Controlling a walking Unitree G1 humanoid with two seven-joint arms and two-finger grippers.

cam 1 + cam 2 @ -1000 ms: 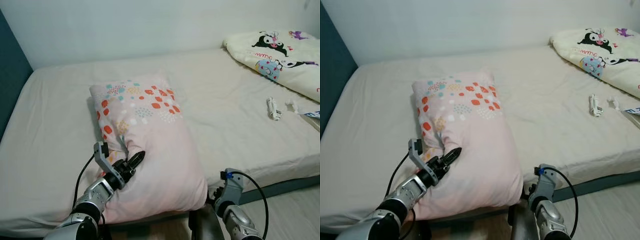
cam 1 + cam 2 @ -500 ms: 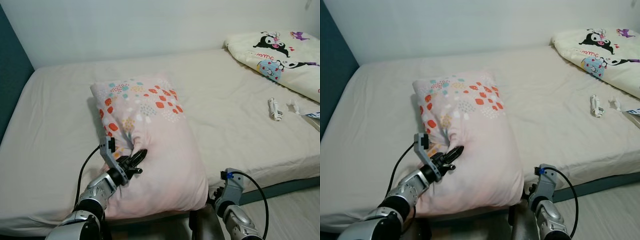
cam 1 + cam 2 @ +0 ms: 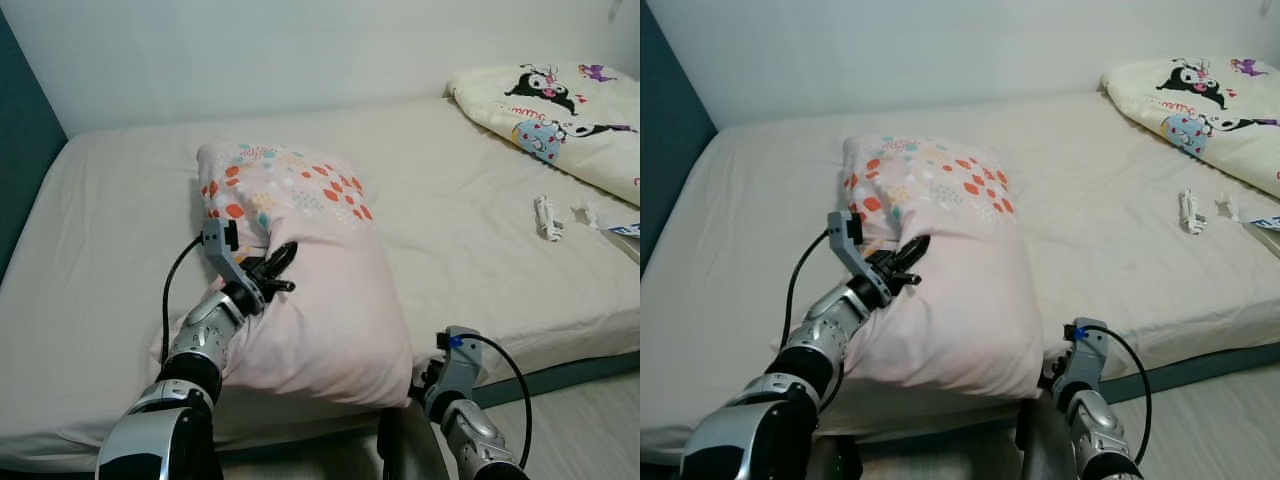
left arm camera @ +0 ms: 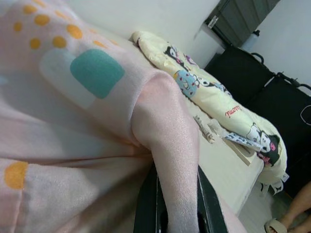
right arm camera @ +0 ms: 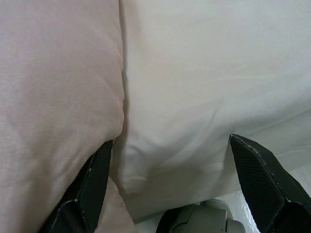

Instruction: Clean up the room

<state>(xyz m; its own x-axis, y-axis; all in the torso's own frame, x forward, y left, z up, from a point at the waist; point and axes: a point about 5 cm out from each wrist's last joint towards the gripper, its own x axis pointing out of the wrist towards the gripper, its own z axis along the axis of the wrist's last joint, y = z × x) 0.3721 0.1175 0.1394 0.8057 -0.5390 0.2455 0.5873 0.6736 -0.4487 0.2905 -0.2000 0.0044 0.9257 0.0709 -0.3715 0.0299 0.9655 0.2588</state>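
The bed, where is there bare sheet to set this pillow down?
Bare sheet lies between the pink pillow and the wall, and along the bed's left edge. The right end is crowded: cartoon quilt and small white item.

Pale pink pillow (image 3: 320, 300) with orange, teal and yellow dots between black fingers (image 4: 146, 204); cream bed (image 3: 450, 200), cartoon-printed blanket (image 3: 560, 110).

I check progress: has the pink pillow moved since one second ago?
Yes. The left claw, shut on the pink pillow, has lifted the part it holds.
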